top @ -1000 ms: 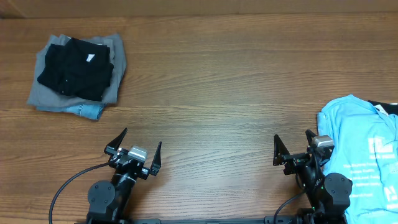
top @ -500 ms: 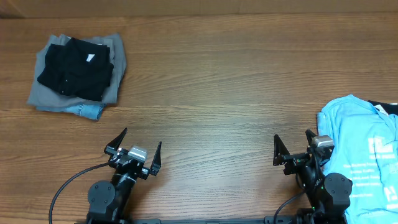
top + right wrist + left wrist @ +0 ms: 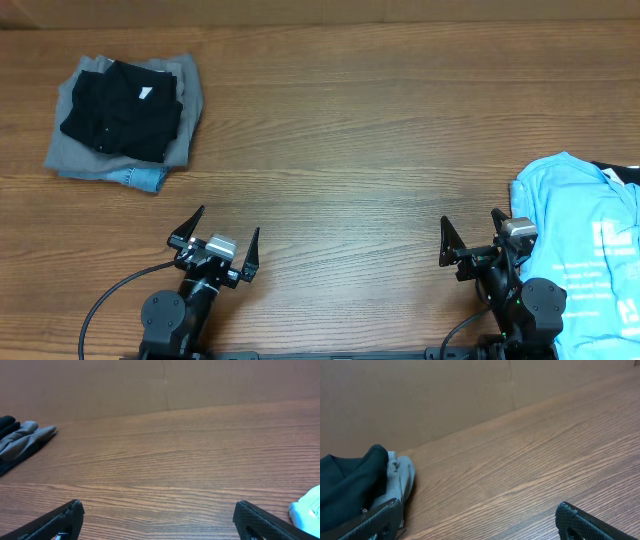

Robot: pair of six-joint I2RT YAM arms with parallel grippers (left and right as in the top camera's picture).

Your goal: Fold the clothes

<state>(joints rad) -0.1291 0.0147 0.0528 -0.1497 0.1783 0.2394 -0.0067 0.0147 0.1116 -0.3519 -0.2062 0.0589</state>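
Observation:
A folded black shirt [image 3: 122, 112] lies on top of folded grey [image 3: 75, 150] and denim [image 3: 145, 178] pieces at the far left of the table. The stack also shows at the left edge of the left wrist view [image 3: 350, 480] and of the right wrist view [image 3: 20, 442]. A light-blue tee with white print [image 3: 585, 250] lies unfolded at the right edge, a black piece [image 3: 625, 172] peeking out beyond it. My left gripper [image 3: 216, 238] is open and empty near the front edge. My right gripper [image 3: 470, 235] is open and empty just left of the tee.
The wooden table [image 3: 350, 140] stretches between the stack and the tee. A brown wall [image 3: 420, 395] runs along the far edge. A black cable [image 3: 110, 295] loops by the left arm's base.

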